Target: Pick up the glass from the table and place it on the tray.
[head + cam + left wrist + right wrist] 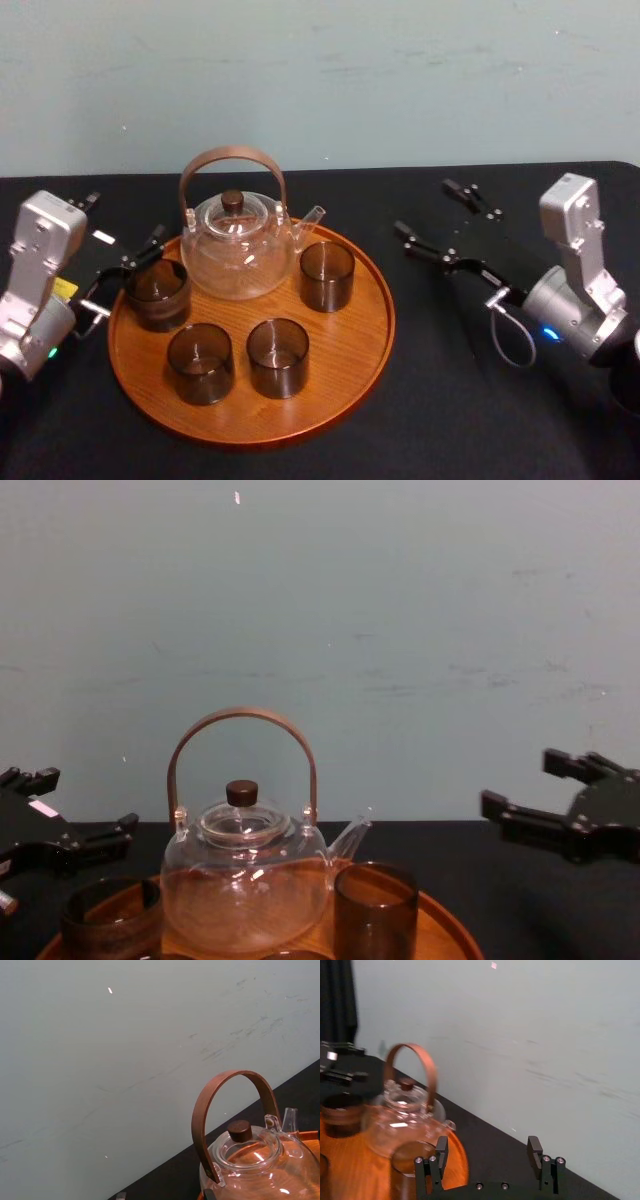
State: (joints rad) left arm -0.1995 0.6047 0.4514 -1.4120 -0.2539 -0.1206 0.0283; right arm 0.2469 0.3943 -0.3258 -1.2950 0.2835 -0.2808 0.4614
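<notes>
Placing step looks finished. The glass (157, 293) stands upright on the tray (385, 310), at its left edge, just inside the rim and beside the teapot (240, 245). The left tool (126, 217) is released, fingers spread wide, sitting just behind and above the glass. In the chest view there is a gap between the lower finger and the glass rim, so it looks apart, not grasping. Three other glasses (277, 357) are also on the tray: two at the front and one to the right of the teapot. No glass is seen on the desk (480, 400), so the task reads as done or nearly done. The right tool (440, 215) is released too, fingers apart, hovering over the desk well to the right of the tray, on the move. Next move, by my judgement: draw the right tool further back to the right, and hold the left tool still. It needs to keep the lower finger off the glass rim and stay away from the teapot handle.
</notes>
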